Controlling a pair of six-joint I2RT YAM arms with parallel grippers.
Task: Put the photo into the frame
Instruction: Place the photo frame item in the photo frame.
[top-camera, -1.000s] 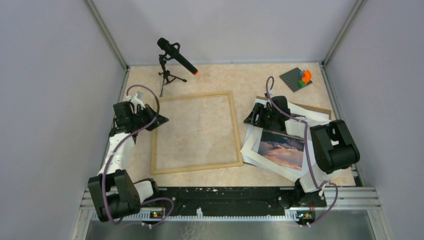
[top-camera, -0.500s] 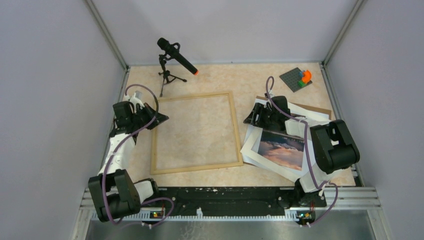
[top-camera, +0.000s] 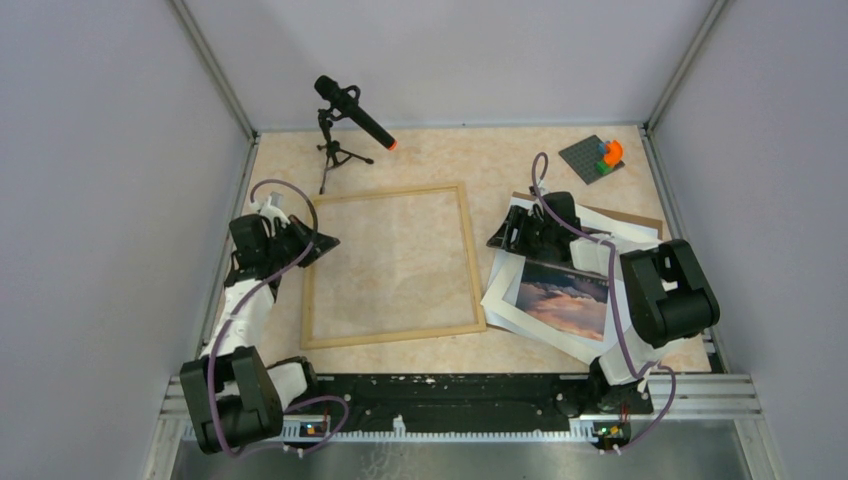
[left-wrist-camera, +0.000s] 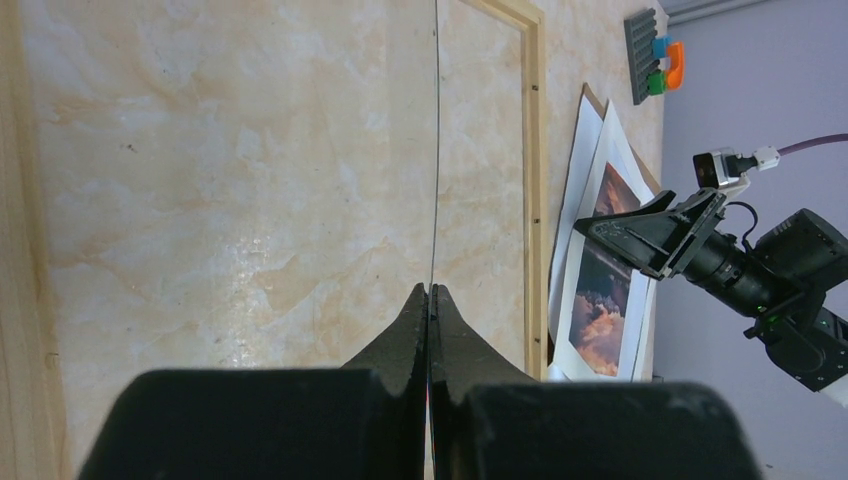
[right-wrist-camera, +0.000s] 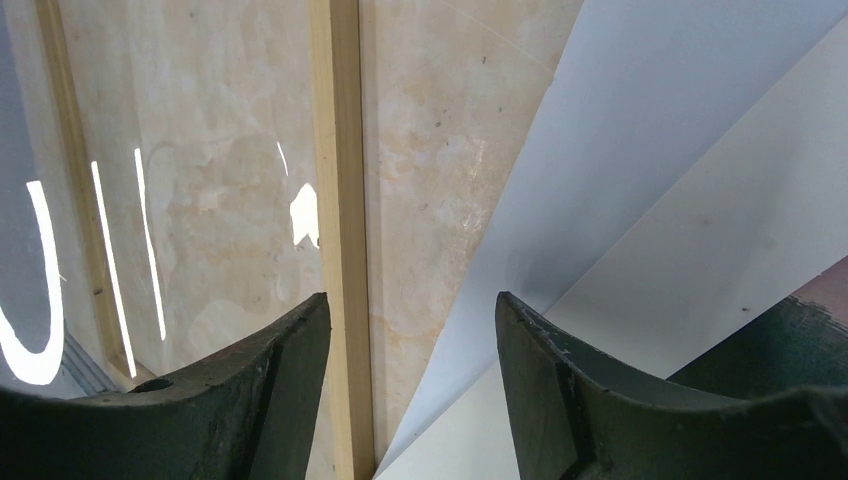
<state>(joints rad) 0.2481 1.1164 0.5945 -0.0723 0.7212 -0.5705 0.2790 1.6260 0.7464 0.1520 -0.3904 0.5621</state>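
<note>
The frame (top-camera: 395, 335) lies flat on the counter (top-camera: 480, 160), between the two arms. Inside its four light wood strips only the marbled counter surface shows. In the right wrist view bright streaks of glare lie across that inner area.

The photo (top-camera: 565, 298) is outside the frame, just right of it, face up on top of a fanned stack of white sheets (top-camera: 625, 228). A brown board (top-camera: 640, 218) pokes out from under the far edge of the stack. The stack's near left corner reaches the frame's near right corner.

The left claw (top-camera: 328, 240) sits at the frame's left strip near the far corner, its fingers pressed tight together. A thin dark line runs on from the fingertips in the left wrist view, and I cannot tell what it is.

The right claw (top-camera: 495, 240) hangs over the gap between the frame's right strip and the white sheets. It is partly spread and holds nothing.

At the far right corner a grey baseplate (top-camera: 590, 158) carries orange, green and blue bricks (top-camera: 609, 153). A microphone (top-camera: 352, 112) on a small tripod stands at the far left.
</note>
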